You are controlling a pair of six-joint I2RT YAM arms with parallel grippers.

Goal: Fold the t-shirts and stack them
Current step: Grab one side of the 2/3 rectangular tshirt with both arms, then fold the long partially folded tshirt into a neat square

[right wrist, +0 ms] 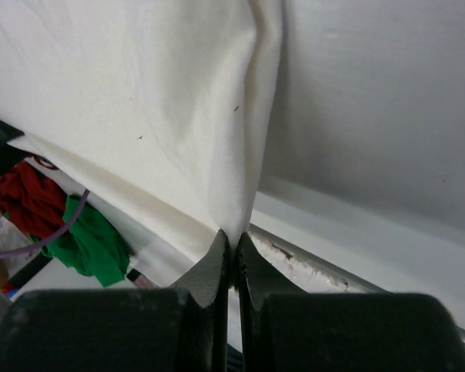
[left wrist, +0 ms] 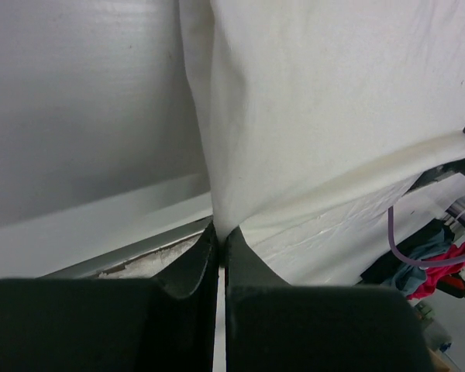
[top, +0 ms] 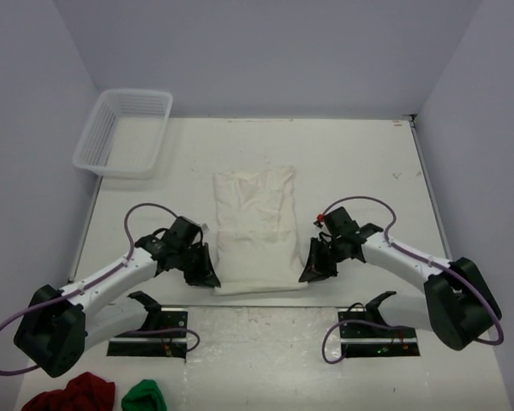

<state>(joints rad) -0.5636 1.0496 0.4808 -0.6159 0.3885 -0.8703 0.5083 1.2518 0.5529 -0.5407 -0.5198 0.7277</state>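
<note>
One off-white t-shirt lies as a long folded strip in the middle of the table, running from near to far. My left gripper is shut on its near left corner, and the cloth rises pinched from between the fingers. My right gripper is shut on the near right corner. There the fabric comes up out of the closed fingers as a gathered fold.
A white plastic basket stands at the far left of the table. A dark red cloth bundle and a small green one lie at the near left edge, in front of the left arm's base. Grey walls close in the table.
</note>
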